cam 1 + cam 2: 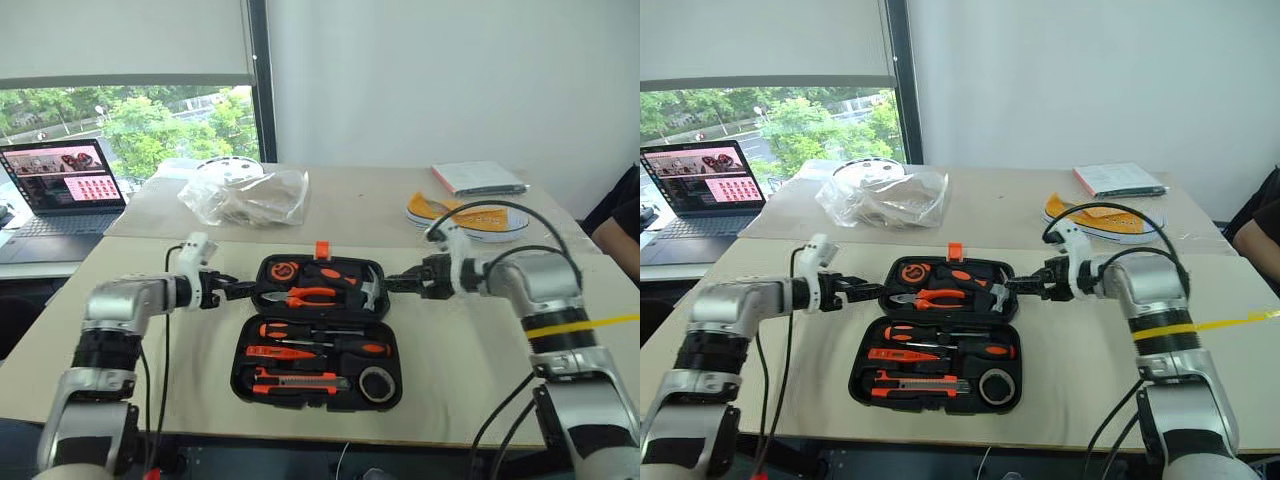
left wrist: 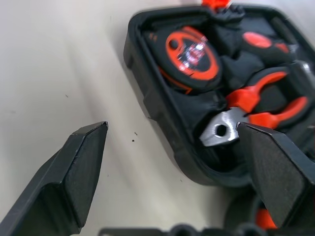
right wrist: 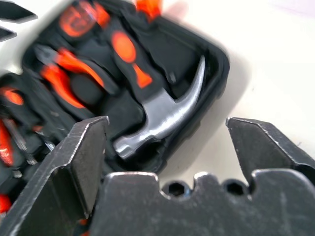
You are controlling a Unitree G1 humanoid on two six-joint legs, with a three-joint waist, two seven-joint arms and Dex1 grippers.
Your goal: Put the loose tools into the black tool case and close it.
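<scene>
Tool case (image 1: pixel 318 330), black and lying open flat on the desk (image 1: pixel 470 350), sits between the two hands. In its near half lie the black tape roll (image 1: pixel 376 384) at the right, the utility knife (image 1: pixel 300 381) beside it, the small orange tester screwdriver (image 1: pixel 280 352) above that, and two orange-and-black screwdrivers (image 1: pixel 305 331) across the middle. The far half holds orange-handled pliers (image 1: pixel 300 296), a steel-headed hammer (image 1: pixel 368 291) and an orange-and-black tape measure (image 1: pixel 283 270), with the orange latch (image 1: pixel 322 249) on the far edge. The left hand (image 1: pixel 240 289) hovers at the far half's left edge, fingers spread and empty. The right hand (image 1: pixel 398 283) hovers at its right edge, likewise spread and empty. Farther back lie a clear plastic bag (image 1: pixel 245 197) and a laptop (image 1: pixel 65 185).
</scene>
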